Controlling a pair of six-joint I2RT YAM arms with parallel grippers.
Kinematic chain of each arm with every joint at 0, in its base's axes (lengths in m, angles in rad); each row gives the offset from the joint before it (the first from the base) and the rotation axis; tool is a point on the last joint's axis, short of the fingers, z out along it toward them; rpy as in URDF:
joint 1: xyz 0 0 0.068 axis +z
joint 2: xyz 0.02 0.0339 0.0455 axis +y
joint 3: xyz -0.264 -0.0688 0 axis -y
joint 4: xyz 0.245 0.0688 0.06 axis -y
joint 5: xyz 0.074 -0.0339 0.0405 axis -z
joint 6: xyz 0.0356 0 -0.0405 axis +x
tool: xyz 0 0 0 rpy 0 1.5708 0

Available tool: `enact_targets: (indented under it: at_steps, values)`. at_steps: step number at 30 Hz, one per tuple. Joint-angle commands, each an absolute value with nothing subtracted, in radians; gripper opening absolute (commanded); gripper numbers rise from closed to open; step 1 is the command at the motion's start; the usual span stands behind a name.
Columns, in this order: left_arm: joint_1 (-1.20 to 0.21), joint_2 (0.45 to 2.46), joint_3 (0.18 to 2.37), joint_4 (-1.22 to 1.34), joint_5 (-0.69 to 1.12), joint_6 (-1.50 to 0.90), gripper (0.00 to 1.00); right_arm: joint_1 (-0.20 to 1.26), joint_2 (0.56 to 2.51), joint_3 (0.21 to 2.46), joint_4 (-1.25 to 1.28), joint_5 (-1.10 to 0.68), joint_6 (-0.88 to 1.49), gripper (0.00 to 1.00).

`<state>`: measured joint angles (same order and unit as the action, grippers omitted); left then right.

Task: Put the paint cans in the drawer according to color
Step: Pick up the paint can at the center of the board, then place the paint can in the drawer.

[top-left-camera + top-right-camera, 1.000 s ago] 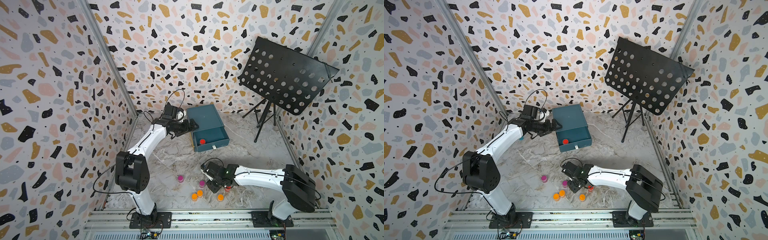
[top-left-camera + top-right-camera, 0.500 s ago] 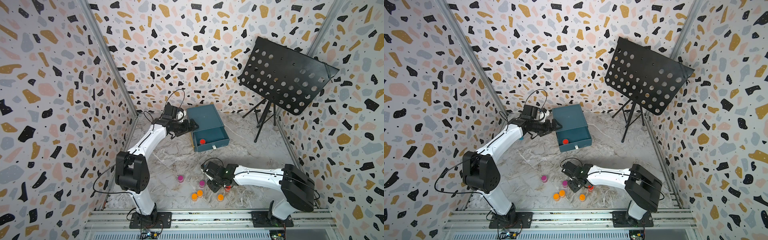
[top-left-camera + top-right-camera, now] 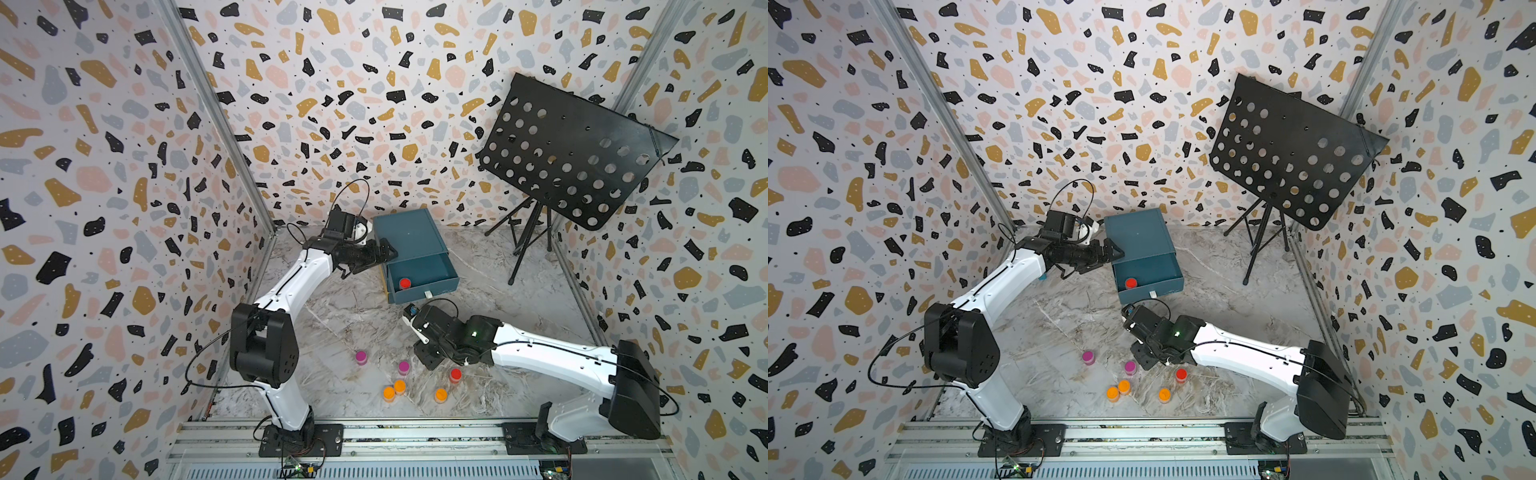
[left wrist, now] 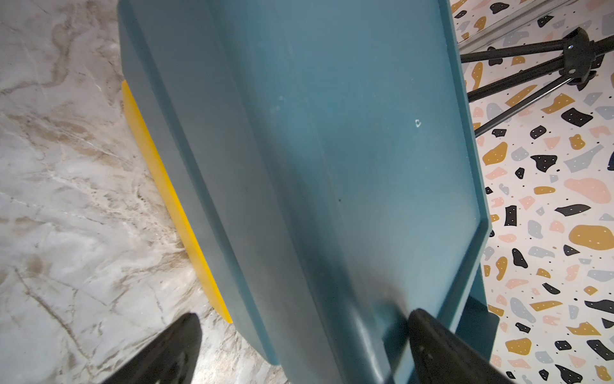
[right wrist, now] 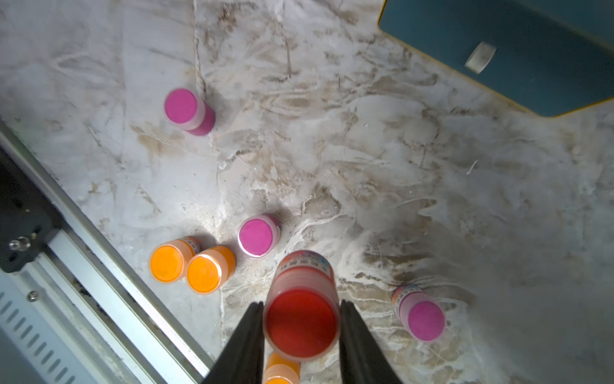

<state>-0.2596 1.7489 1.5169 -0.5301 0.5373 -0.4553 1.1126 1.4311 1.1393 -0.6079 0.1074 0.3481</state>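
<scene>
Near the orange cans (image 5: 202, 269), the right hand (image 5: 301, 305) grips a red paint can (image 5: 300, 324).

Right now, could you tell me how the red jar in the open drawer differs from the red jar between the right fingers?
The drawer jar stands loose, no fingers on it; the gripped jar is pinched on both sides by the right fingers. The drawer jar sits inside the open drawer; the gripped jar is outside it, over the table. Both are round and red-topped.

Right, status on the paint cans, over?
Left gripper open astride drawer unit. Right gripper shut on red can. Second red can in open drawer. Nothing blocking.
</scene>
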Motion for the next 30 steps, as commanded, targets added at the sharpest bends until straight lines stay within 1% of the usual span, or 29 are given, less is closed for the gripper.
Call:
enact_targets:
  at_steps: [1, 6, 12, 24, 30]
  values:
    - [-0.263, 1.73, 1.493, -0.578, 0.501, -0.421, 1.0, 1.099, 1.361, 1.22, -0.66, 0.142, 0.315, 0.19]
    - [-0.264, 1.719, 1.49, -0.577, 0.495, -0.42, 1.0, 1.011, 1.348, 1.317, -0.695, 0.148, 0.291, 0.2]
    - [-0.265, 1.717, 1.485, -0.579, 0.49, -0.419, 1.0, 0.925, 1.38, 1.444, -0.712, 0.096, 0.267, 0.2]
    - [-0.265, 1.715, 1.487, -0.578, 0.491, -0.42, 1.0, 0.833, 1.499, 1.673, -0.766, 0.038, 0.24, 0.21]
    - [-0.264, 1.716, 1.487, -0.579, 0.489, -0.418, 1.0, 0.79, 1.59, 1.76, -0.799, 0.004, 0.232, 0.21]
